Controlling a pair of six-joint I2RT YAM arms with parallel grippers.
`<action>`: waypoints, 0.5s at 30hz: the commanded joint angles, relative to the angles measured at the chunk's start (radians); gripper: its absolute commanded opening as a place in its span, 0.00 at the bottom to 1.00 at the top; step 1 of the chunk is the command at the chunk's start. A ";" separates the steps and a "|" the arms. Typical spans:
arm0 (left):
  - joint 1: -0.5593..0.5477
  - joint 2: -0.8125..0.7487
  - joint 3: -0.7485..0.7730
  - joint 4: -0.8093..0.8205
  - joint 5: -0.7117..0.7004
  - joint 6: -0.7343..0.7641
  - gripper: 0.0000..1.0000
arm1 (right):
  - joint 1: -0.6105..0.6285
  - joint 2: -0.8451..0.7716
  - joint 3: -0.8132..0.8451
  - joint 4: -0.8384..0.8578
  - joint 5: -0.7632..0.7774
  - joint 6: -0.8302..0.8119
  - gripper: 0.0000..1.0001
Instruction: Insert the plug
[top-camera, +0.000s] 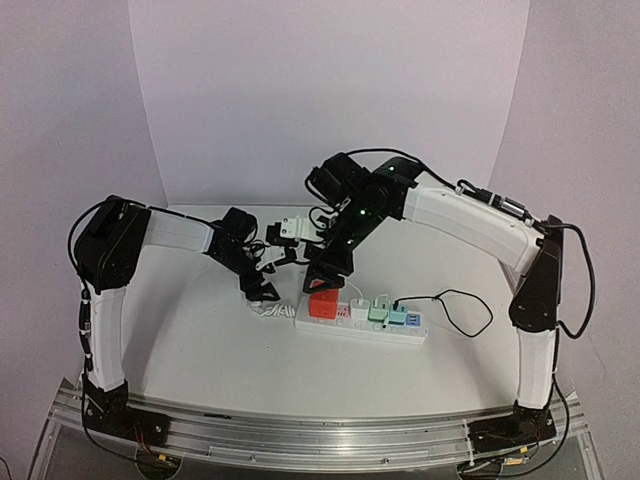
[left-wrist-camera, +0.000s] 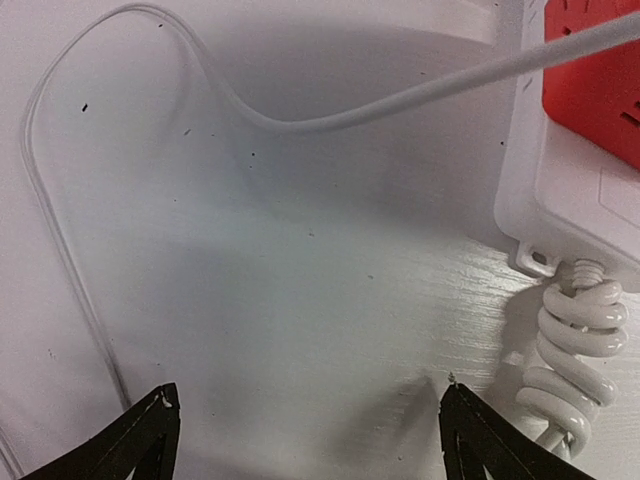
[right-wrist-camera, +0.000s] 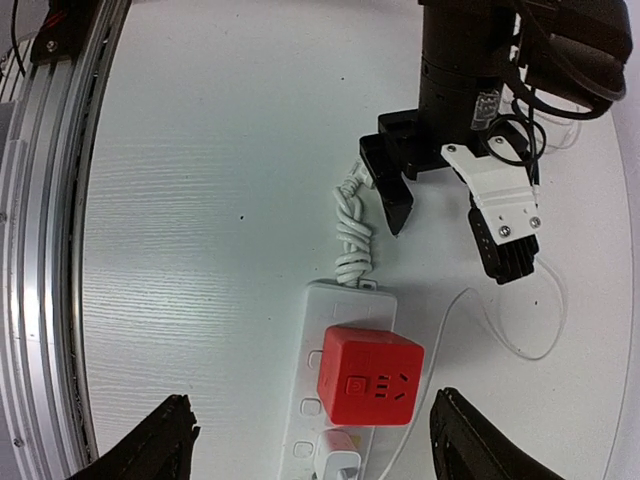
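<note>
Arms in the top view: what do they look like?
The left arm and right arm both have white link shells, black joint housings and loose black cables. The left gripper is black, with a white screwed-on plate on one finger.

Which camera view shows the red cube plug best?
The right wrist view: the red cube plug shows whole from above, sitting on the power strip, socket face legible. The top external view shows it small; the left wrist view catches only one red corner.
</note>
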 joint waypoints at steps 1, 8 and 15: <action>-0.003 -0.061 -0.083 -0.004 0.038 0.062 0.90 | -0.061 -0.154 -0.102 0.138 0.027 0.168 0.77; -0.022 -0.103 -0.150 -0.011 0.071 0.078 0.90 | -0.269 -0.292 -0.299 0.326 0.124 0.435 0.78; -0.026 -0.120 -0.156 -0.041 0.095 0.062 0.90 | -0.438 -0.384 -0.466 0.392 0.217 0.619 0.80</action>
